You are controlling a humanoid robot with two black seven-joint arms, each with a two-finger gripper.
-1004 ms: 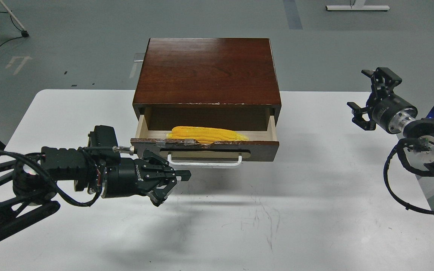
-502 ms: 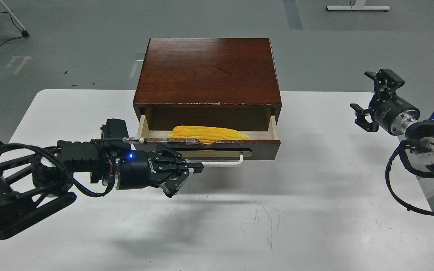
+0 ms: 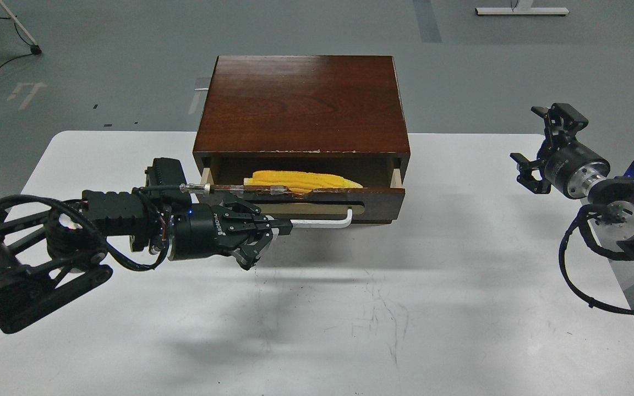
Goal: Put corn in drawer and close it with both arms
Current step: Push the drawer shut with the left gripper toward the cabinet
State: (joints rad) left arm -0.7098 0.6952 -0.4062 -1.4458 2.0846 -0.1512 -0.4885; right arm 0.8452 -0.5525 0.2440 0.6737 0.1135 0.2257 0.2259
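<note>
Closing now: left gripper (image 3: 273,234) is against the drawer (image 3: 317,202) front at the left end of the white handle (image 3: 322,222), and the drawer has slid well in versus a second ago, when its front stood much further out toward the near side. Only a narrow strip of pale interior shows now.

Corn (image 3: 303,180) lies inside the drawer along its width, tip pointing right, still mostly in view in front of the cabinet (image 3: 301,104) top edge. Placement looks done.

Left jaws: fingers bunched close at the handle; can't tell whether they clamp the bar or just press it. Right gripper (image 3: 542,148) is parked well right of the cabinet above the table (image 3: 350,319), fingers spread, holding nothing.

Judgement: a short push inward until flush. The off-centre push could skew the drawer.
</note>
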